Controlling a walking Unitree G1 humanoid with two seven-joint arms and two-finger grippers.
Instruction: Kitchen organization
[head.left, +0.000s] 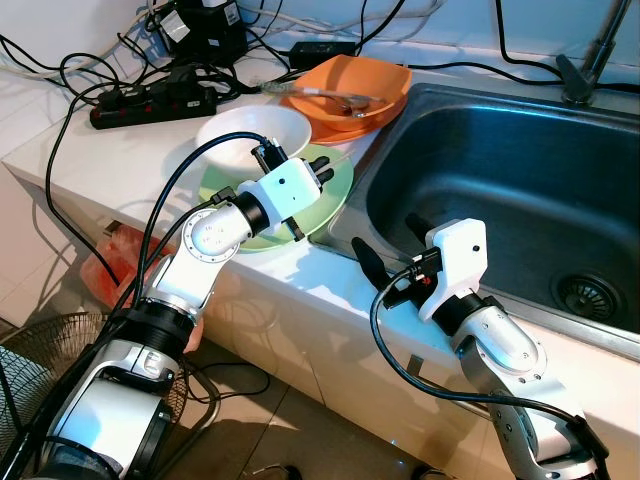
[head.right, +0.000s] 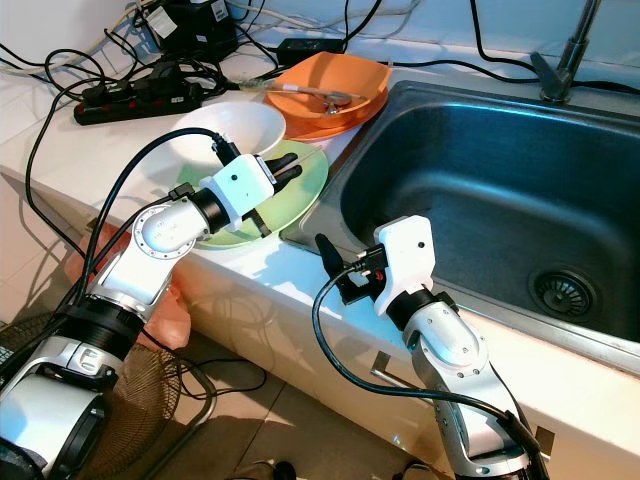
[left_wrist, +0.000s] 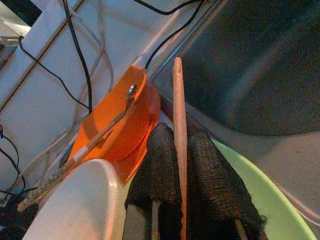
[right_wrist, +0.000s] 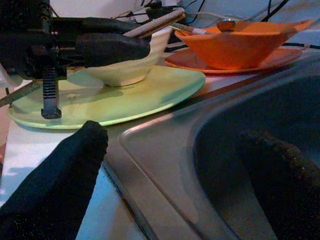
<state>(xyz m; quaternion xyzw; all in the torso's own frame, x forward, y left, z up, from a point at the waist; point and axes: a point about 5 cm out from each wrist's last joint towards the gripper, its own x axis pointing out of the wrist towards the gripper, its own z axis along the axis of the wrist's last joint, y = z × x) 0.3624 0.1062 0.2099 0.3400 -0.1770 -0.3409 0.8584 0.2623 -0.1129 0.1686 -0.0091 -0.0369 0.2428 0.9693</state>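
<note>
Meanwhile, a thin wooden stick (left_wrist: 179, 145), likely a chopstick, sits clenched between the left hand's (head.left: 322, 172) black fingers (left_wrist: 161, 170), held over the green plate (head.left: 335, 195) on the worktop (head.left: 120, 160), just left of the sink (head.left: 500, 180). A white bowl (head.left: 250, 130) rests on the plate's far-left side; beyond it stands an orange bowl (head.left: 355, 85) on an orange plate (right_wrist: 280, 59), with a utensil (head.left: 330, 96) lying in it. The right hand (head.left: 388, 255) hovers released over the sink's near rim, fingers spread, grasping nothing. Cables and a power strip (head.left: 150, 100) crowd the far-left worktop. The pinch on the stick looks narrow; a swing toward the sink could let it pivot or slip, or the arm could clip the white bowl and knock the crockery.
</note>
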